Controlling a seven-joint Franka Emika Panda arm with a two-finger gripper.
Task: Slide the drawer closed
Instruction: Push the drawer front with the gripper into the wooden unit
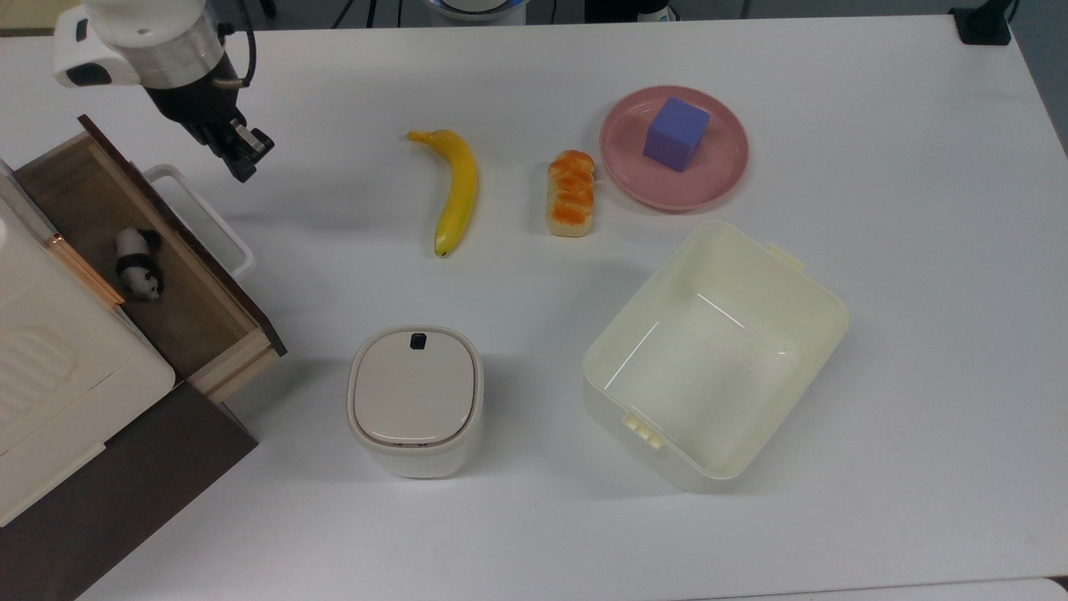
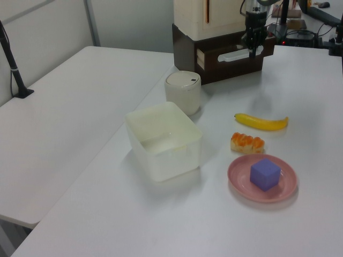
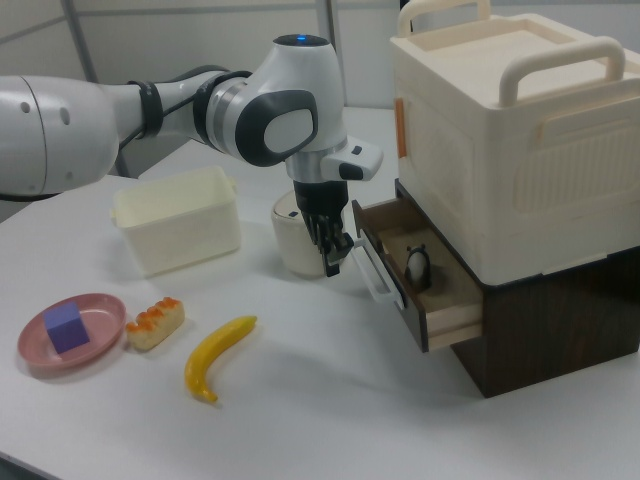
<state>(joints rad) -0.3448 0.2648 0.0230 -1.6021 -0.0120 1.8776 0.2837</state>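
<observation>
The wooden drawer [image 1: 93, 200] stands pulled out of the dark cabinet at the top view's left, with a small panda toy [image 1: 138, 264] on its brown floor. Its white loop handle [image 1: 207, 219] sticks out from the dark front panel [image 1: 219, 275]. My gripper [image 1: 243, 169] hangs shut with nothing in it, just beyond the handle's far end. In the right view the gripper [image 3: 335, 262] sits close beside the handle [image 3: 371, 272], on the right view's left of the drawer [image 3: 440, 300]. The left view has the gripper [image 2: 252, 51] in front of the drawer front [image 2: 230, 59].
A banana [image 1: 455, 192], a bread roll [image 1: 571, 194] and a pink plate [image 1: 719, 177] with a purple cube [image 1: 676, 133] lie mid-table. A cream bin [image 1: 705, 355] and a small white lidded bin [image 1: 415, 401] stand nearer. A cream box [image 3: 500, 140] sits on the cabinet.
</observation>
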